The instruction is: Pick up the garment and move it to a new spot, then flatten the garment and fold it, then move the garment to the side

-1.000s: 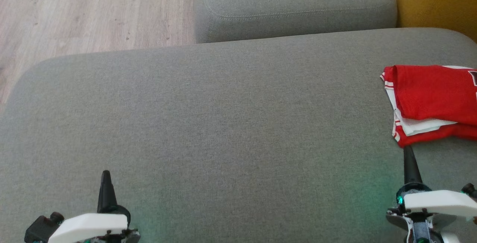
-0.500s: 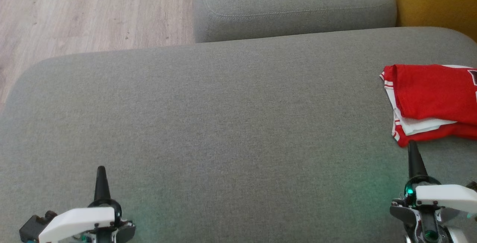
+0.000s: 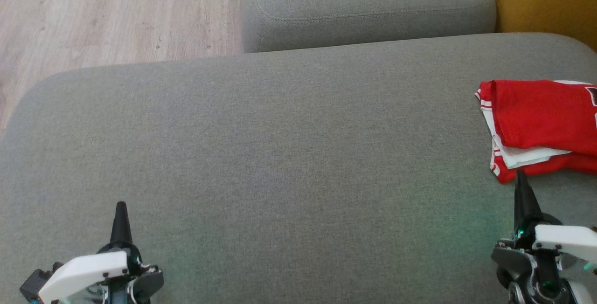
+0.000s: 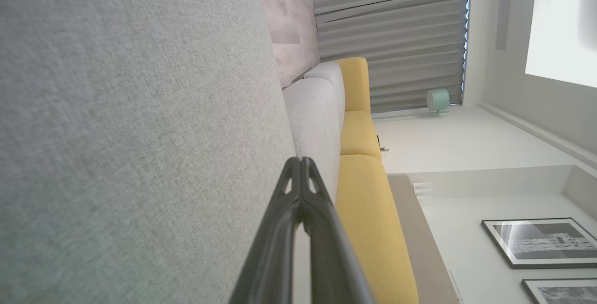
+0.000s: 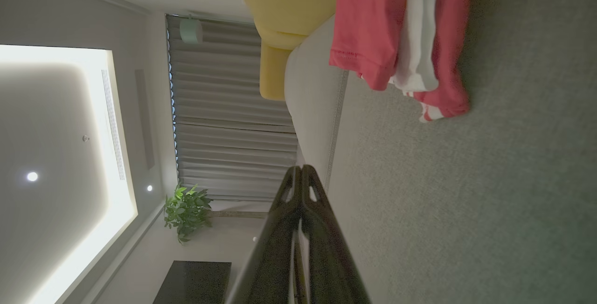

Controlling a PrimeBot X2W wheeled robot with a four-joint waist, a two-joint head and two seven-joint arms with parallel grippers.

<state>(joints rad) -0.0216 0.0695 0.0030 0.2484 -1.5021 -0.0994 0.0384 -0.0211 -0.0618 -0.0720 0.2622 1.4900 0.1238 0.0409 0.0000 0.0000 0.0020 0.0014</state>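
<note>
The garment (image 3: 541, 127), red with white trim, lies folded at the right edge of the grey sofa cushion (image 3: 280, 155); it shows too in the right wrist view (image 5: 401, 38). My right gripper (image 3: 521, 178) is shut and empty at the lower right, its tip just short of the garment's near edge; its fingertips meet in its own view (image 5: 301, 169). At the lower left, my left gripper (image 3: 121, 207) is shut with nothing in it, fingers pressed together (image 4: 301, 160) over bare cushion.
A second grey cushion (image 3: 368, 5) stands behind the first. Wooden floor (image 3: 93, 15) lies at the far left, a yellow seat (image 3: 545, 1) at the far right. A wide stretch of cushion separates the two grippers.
Both grippers have drifted slightly outward and higher in the head view, the left to the left, the right to the right. The garment has not moved.
</note>
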